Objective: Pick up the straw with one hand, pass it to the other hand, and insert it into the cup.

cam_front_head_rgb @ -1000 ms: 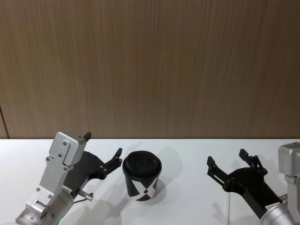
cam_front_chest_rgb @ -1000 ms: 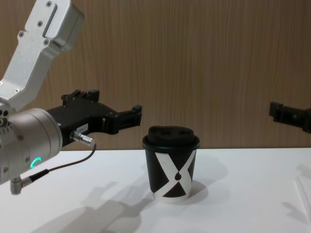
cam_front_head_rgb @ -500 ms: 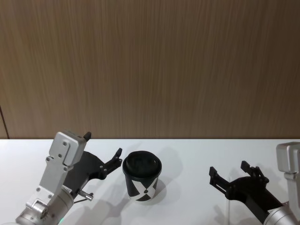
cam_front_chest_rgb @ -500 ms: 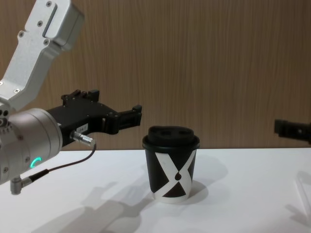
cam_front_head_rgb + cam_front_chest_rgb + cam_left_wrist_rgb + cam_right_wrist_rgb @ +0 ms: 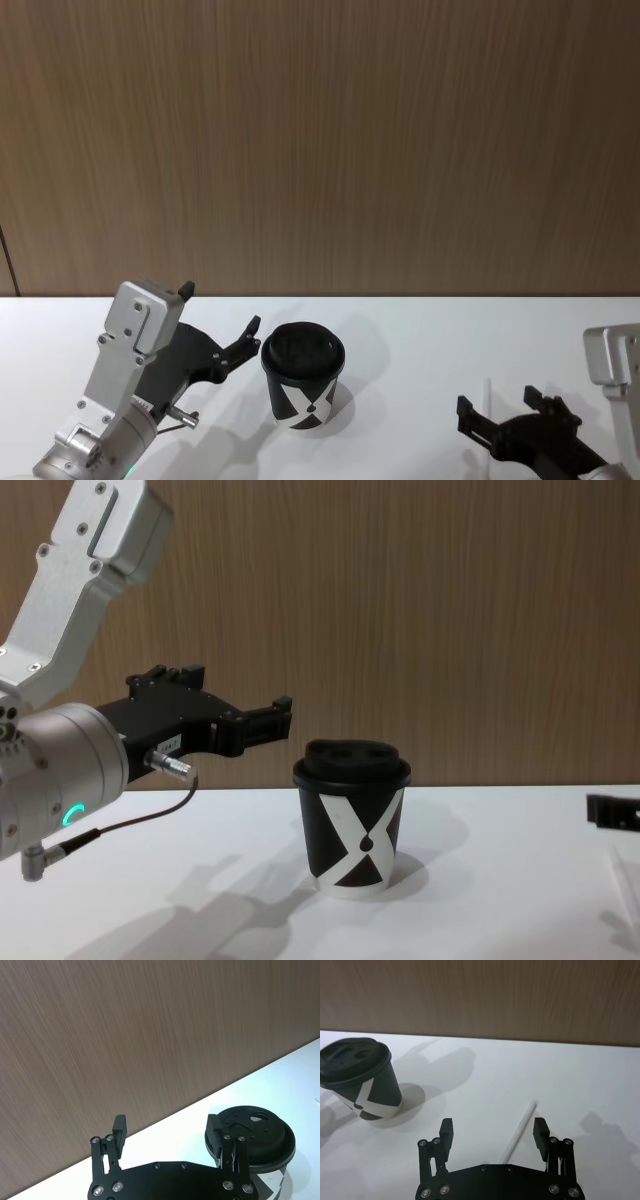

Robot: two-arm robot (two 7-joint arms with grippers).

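"So where is the straw found?"
"Flat on the desk, framed by the spread fingers of the right hand, which is set low, probably for a pinch."
"And the left hand?"
"Held open beside the cup, so the pass can be taken."

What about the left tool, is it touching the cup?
Apart. In the chest view the open left tool hovers higher than the lid of the cup, with wall showing between them.

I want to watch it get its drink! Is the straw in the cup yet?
No, the straw lies flat on the table, apart from the cup, near the open right gripper.
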